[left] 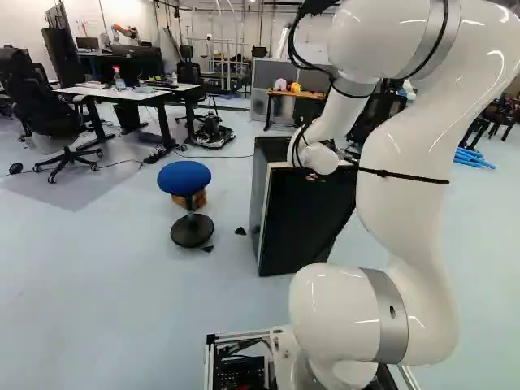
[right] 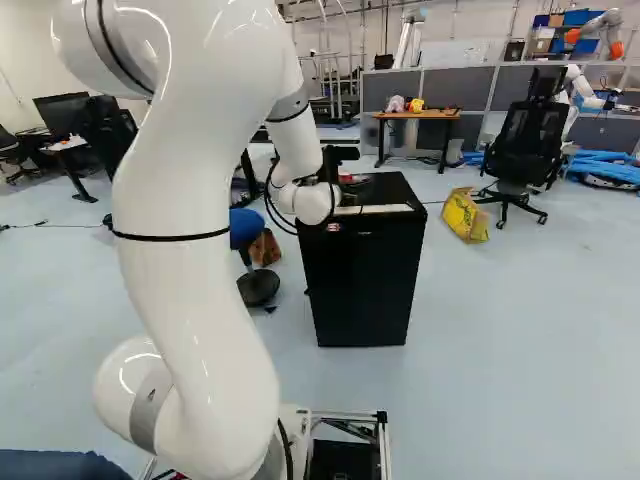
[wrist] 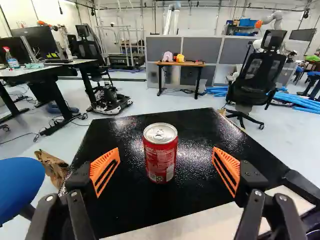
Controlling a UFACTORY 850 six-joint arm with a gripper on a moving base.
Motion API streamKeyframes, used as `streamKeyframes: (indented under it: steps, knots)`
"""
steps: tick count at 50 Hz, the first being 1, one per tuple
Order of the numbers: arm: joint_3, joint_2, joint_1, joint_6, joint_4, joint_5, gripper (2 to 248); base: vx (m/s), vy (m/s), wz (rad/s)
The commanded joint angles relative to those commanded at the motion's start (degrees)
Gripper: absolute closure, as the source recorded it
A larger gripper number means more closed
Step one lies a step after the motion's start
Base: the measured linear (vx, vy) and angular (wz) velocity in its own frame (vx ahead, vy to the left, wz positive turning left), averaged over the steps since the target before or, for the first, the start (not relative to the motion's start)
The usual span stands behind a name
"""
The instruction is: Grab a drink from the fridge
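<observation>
Fingers (wrist: 105,167), two in number, stand wide apart by our inspection. We count one red drink can (wrist: 160,159), upright on the black top of one fridge (right: 362,280), in line with the gap and touching neither side. We cannot see the can's contents or the fridge's interior. We note one yellow bag (right: 465,216), contents indistinct. Behind the arm (left: 406,171), in the left base view, we cannot make out the can.
</observation>
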Motion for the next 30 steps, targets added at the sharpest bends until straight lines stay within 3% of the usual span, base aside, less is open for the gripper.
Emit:
streamKeyframes:
  steps: [30]
  knots:
    - [-5.4,-5.6,0.1,0.0,0.0,0.7,3,0.0,0.0,0.0]
